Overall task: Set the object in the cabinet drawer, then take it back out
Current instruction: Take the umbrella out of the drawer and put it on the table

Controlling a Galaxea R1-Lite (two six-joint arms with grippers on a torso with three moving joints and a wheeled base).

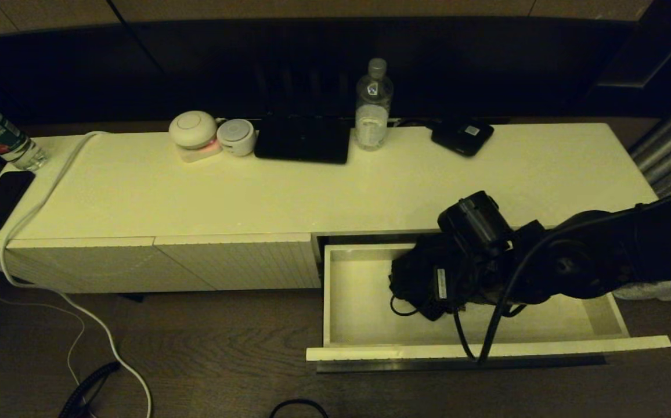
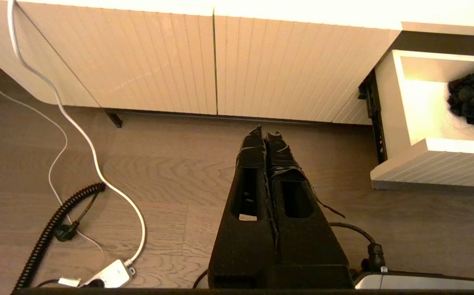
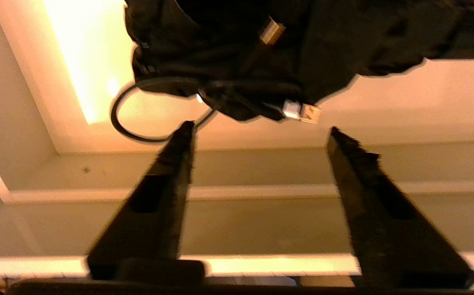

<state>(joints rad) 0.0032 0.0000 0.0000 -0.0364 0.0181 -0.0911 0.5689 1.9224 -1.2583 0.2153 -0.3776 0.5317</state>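
Observation:
The cabinet drawer (image 1: 359, 302) stands pulled out at the cabinet's right end, its white inside showing. A black bundle of cloth and cables (image 1: 422, 278) lies in the drawer's middle, with a loose cable loop and a silver USB plug (image 3: 302, 111). My right gripper (image 3: 259, 131) hovers open over the drawer, fingertips just short of the bundle (image 3: 261, 49) and holding nothing. In the head view its wrist (image 1: 478, 226) covers part of the bundle. My left gripper (image 2: 266, 131) hangs shut and empty above the floor, left of the drawer (image 2: 438, 168).
On the cabinet top stand a water bottle (image 1: 374, 104), a black tablet (image 1: 302, 138), a black device (image 1: 462, 136) and two round white gadgets (image 1: 193, 129). A phone (image 1: 0, 200) and white cable (image 1: 51, 191) lie at the left end. Cords and a power strip (image 2: 110, 274) lie on the floor.

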